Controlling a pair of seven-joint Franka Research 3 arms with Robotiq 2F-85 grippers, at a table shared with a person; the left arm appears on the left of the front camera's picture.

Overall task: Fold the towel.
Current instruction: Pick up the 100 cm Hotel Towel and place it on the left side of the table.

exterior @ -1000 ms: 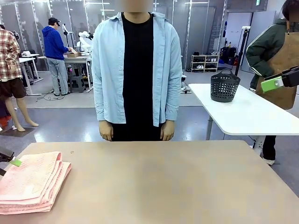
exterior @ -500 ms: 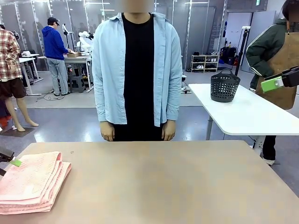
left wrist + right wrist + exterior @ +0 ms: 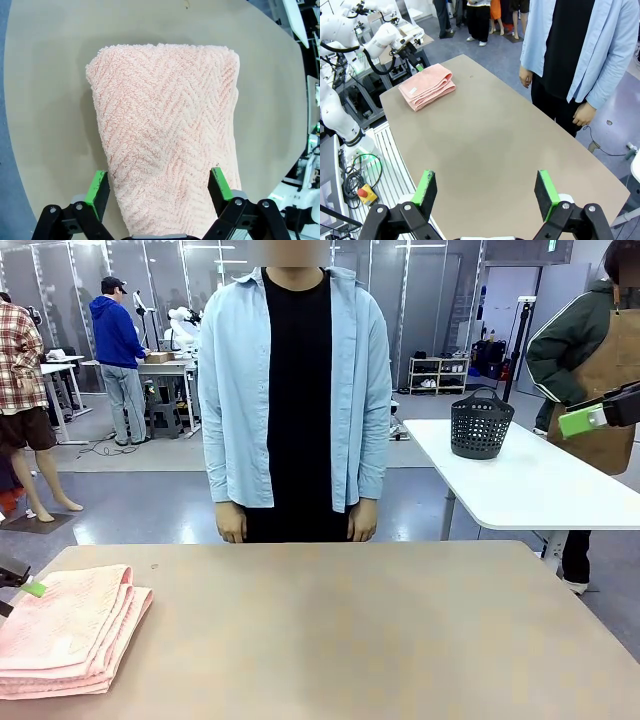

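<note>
The salmon-pink terry cloth towel (image 3: pixel 68 630) with its herringbone weave lies folded into a thick stack at the left end of the beige tabletop (image 3: pixel 340 630), on the robot's side; the left pincer (image 3: pixel 159 187) hovers just over the towel's near end, its green-padded fingers (image 3: pixel 97 186) spread wide to either side of the cloth, gripping nothing; the right pincer (image 3: pixel 486 192) hangs high at the bare right end of the tabletop, jaws likewise wide apart and empty; a person in a light-blue open shirt over a black top (image 3: pixel 294 390) stands at the far edge, both hands (image 3: pixel 229 522) hanging at their sides, well apart from the towel.
</note>
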